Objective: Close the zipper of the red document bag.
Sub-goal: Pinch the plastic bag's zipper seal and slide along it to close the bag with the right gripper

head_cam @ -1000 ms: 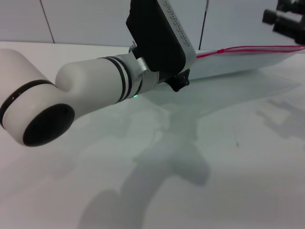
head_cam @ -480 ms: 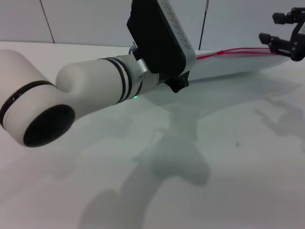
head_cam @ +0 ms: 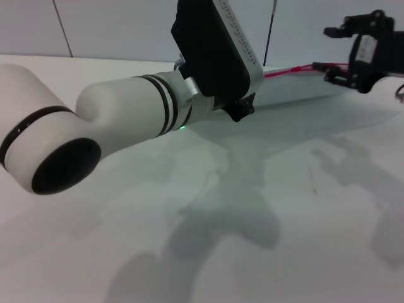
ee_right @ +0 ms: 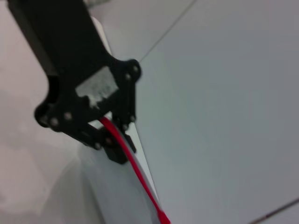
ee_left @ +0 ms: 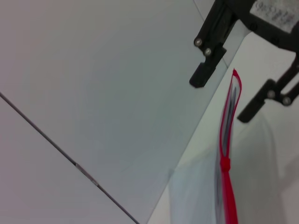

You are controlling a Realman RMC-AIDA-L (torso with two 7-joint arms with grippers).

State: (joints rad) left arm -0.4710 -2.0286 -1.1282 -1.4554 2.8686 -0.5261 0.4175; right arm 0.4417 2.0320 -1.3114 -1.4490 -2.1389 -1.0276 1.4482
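Note:
The red document bag [head_cam: 297,91] is held up above the far side of the white table [head_cam: 303,208], a pale translucent pouch. The zipper [head_cam: 287,71] runs as a thin red strip along its far edge. My left gripper [head_cam: 241,108] sits at the bag's left end, mostly hidden behind its own black body. In the right wrist view the left gripper [ee_right: 114,140] is shut on the red edge [ee_right: 135,172]. My right gripper [head_cam: 328,49] hovers open at the right part of the zipper. In the left wrist view the right gripper [ee_left: 226,95] has a finger on each side of the zipper [ee_left: 229,140].
My left arm's white forearm [head_cam: 95,132] fills the near left of the head view and hides the table behind it. A pale wall [head_cam: 113,28] rises just behind the bag. A thin dark seam runs down the wall at the back.
The right gripper has moved in from the right edge toward the left and now straddles the zipper. The left arm has barely shifted.

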